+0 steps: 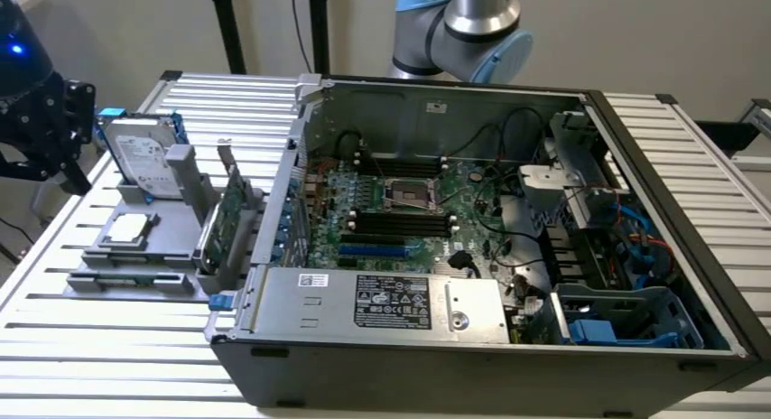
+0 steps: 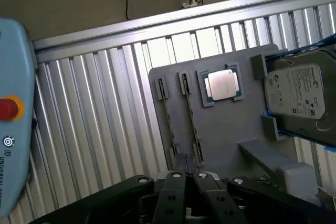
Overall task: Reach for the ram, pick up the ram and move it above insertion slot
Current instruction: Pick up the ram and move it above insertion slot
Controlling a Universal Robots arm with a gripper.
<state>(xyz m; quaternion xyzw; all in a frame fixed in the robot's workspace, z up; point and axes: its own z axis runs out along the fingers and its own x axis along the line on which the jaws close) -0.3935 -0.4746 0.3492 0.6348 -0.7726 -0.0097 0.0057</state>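
Observation:
The ram (image 2: 191, 118) is a long thin stick standing on edge in a holder on the grey fixture plate (image 2: 226, 129), with a second like strip (image 2: 166, 116) beside it. In the exterior view the ram (image 1: 130, 281) lies along the front of that plate (image 1: 169, 229), left of the open computer case. My gripper (image 2: 188, 176) hangs above the plate's near edge, close to the sticks' ends, shut with nothing between its fingers. In the exterior view the black gripper (image 1: 46, 157) hovers at the far left, apart from the plate.
On the plate sit a processor chip (image 2: 222, 84), a hard drive (image 2: 299, 93) and an upright expansion card (image 1: 223, 225). The open case (image 1: 674, 283) holds the motherboard with its dark memory slots (image 1: 398, 222). A pendant with a red button (image 2: 8, 109) lies on the slatted table (image 2: 94, 124).

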